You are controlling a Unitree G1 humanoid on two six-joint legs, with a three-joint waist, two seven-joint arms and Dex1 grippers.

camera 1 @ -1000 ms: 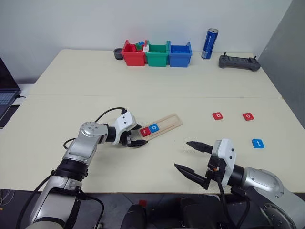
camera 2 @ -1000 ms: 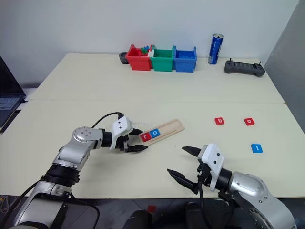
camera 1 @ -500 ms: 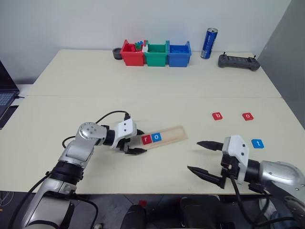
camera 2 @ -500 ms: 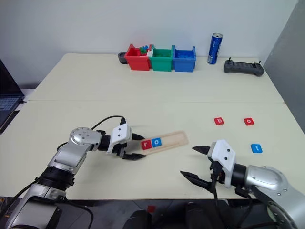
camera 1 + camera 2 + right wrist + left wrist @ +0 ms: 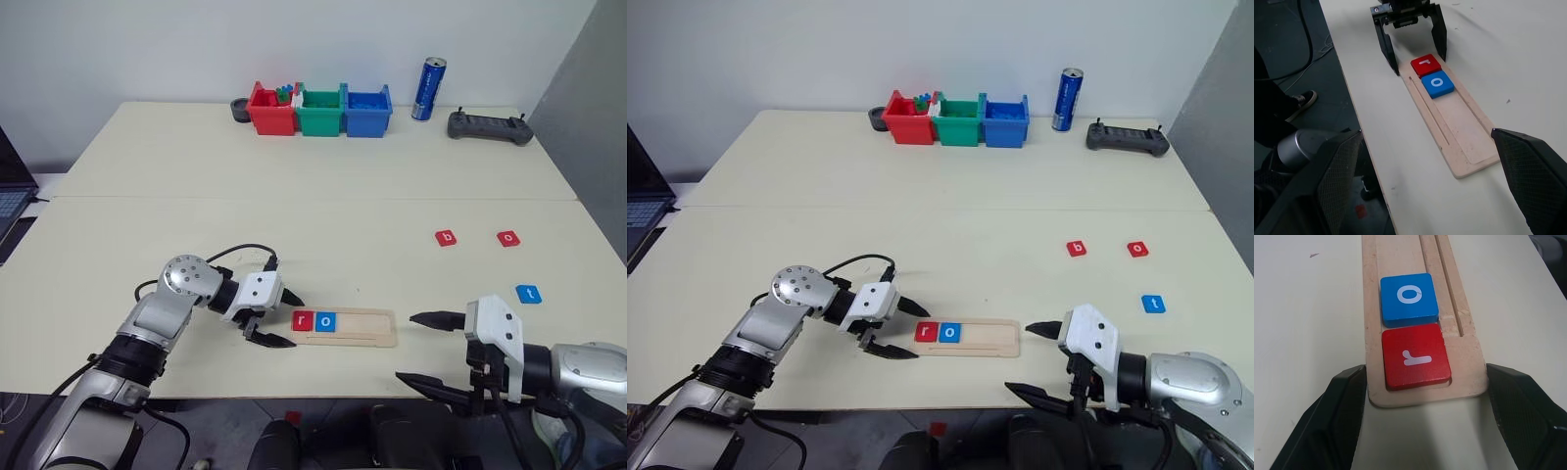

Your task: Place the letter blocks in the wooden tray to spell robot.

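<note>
The wooden tray (image 5: 364, 328) lies level along the table's front edge. A red r block (image 5: 303, 320) and a blue o block (image 5: 325, 321) sit side by side at its left end. My left gripper (image 5: 284, 320) straddles that end, and in the left wrist view its fingers (image 5: 1347, 401) press both long edges of the tray (image 5: 1376, 284) beside the r block (image 5: 1416, 356). My right gripper (image 5: 428, 351) hangs open and empty just right of the tray. A red b block (image 5: 446, 237), a red o block (image 5: 507, 238) and a blue t block (image 5: 529, 294) lie loose at the right.
At the back stand a red bin (image 5: 271, 110), a green bin (image 5: 321, 111) and a blue bin (image 5: 367, 110), with a blue can (image 5: 430, 89) and a dark controller (image 5: 490, 126) to their right. A laptop (image 5: 5, 201) pokes in at the left edge.
The tray has swung from slanted to level and come nearer the front edge, with my left gripper moving along with it, still gripping its end. My right gripper moved right and toward the front, staying open.
</note>
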